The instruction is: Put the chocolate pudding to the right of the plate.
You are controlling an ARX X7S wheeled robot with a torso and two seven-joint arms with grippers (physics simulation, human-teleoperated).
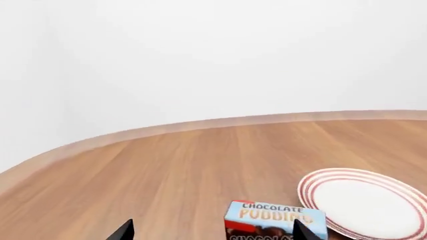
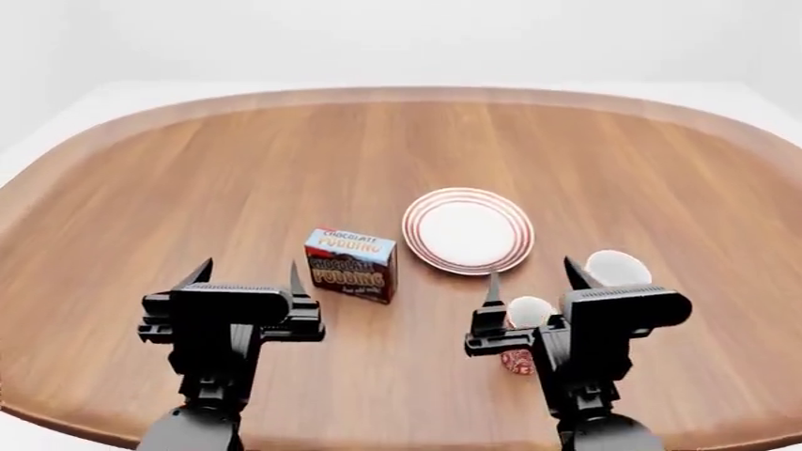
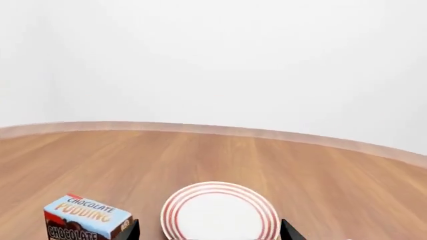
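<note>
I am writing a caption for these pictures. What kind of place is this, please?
Probably a simulated dining or kitchen table in a bare white room: a large rounded wooden table holding a red-ringed plate, a chocolate pudding carton and mugs, with plain white walls behind.

A: Log colours. Chocolate pudding (image 2: 351,264)?
B: Carton with dark brown sides, light blue top, red edge, orange and white lettering.
A: Plate (image 2: 468,231)?
B: White centre, concentric red rings at the rim.
A: Table (image 2: 188,188)?
B: Warm brown wood grain, paler edge band.
A: Left gripper (image 2: 247,275), right gripper (image 2: 536,273)?
B: Both black.
A: Mugs?
B: White mug (image 2: 617,268) plain; red patterned mug (image 2: 517,361) partly hidden.
</note>
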